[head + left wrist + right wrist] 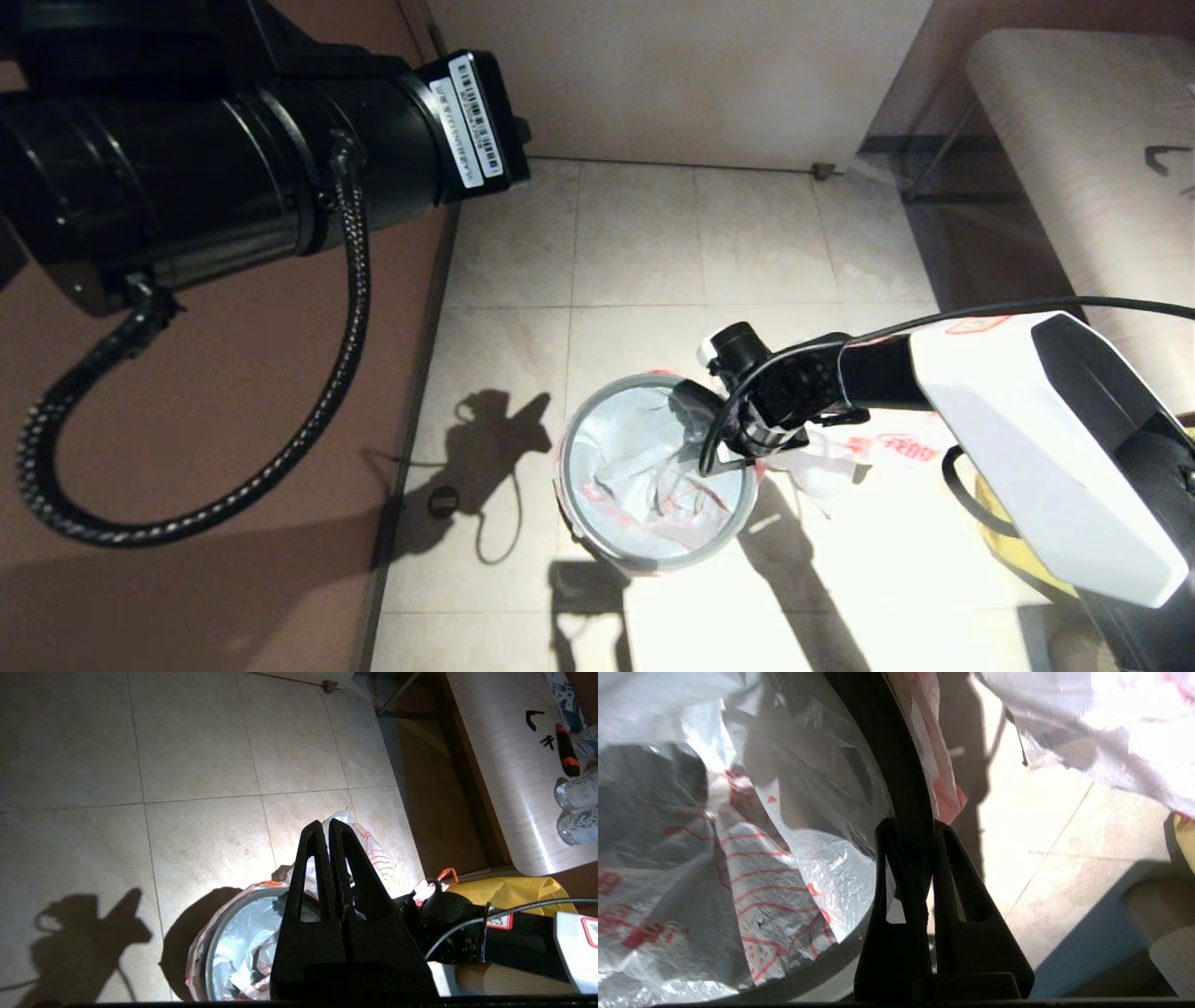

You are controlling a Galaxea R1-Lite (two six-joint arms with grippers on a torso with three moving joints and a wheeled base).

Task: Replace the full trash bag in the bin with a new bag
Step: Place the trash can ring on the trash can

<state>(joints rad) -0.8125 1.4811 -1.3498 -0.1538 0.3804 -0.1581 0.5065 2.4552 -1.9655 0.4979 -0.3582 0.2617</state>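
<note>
Since the new bag point(653, 467) already lines the bin point(597, 546), hem folded over most of the rim, the swap looks nearly done. On the rim's right side, the right claw point(920, 835) is pinched on the bin's rim ring, probably seating the last stretch. Away from the bin hangs the left claw point(325, 828), fingers together and empty. What may be the full bag point(896, 448) lies on the floor beside the bin.
</note>
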